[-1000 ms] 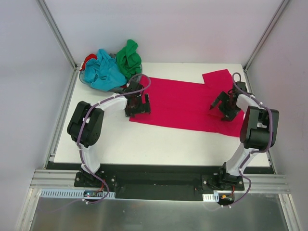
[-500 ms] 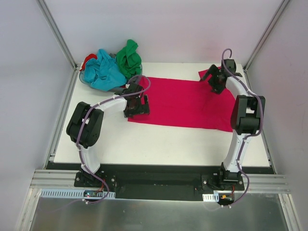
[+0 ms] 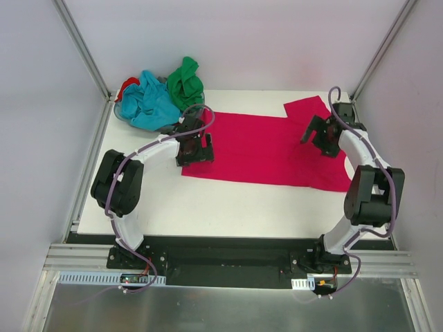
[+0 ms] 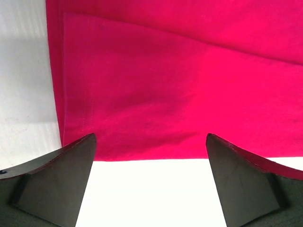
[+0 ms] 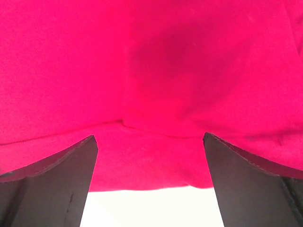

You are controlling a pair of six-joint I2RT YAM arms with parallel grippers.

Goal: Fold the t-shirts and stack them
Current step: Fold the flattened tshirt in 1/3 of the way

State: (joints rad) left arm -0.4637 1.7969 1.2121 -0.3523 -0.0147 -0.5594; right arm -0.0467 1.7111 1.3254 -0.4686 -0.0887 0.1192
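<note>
The crimson-pink t-shirt (image 3: 263, 149) lies spread flat across the back half of the white table (image 3: 228, 207), one sleeve pointing to the back right corner. My left gripper (image 3: 194, 149) is open over the shirt's left near corner; in the left wrist view (image 4: 150, 137) the hem and corner (image 4: 180, 85) lie just ahead of the fingertips, with bare table between them. My right gripper (image 3: 320, 136) is open over the shirt's right part; in the right wrist view (image 5: 149, 136) cloth (image 5: 151, 61) fills the frame, with a fold and the edge between the fingers. Neither holds anything.
The turquoise-blue t-shirt (image 3: 149, 104), the green one (image 3: 185, 84) and a bit of a red one (image 3: 127, 86) are heaped in a small grey basket (image 3: 120, 111) at the back left corner. Slanting frame posts (image 3: 83, 48) flank the table.
My right gripper swung to the back right corner and came back toward the near side over the shirt's right part. My left gripper shifted slightly; the shirt's left edge moved a little left.
</note>
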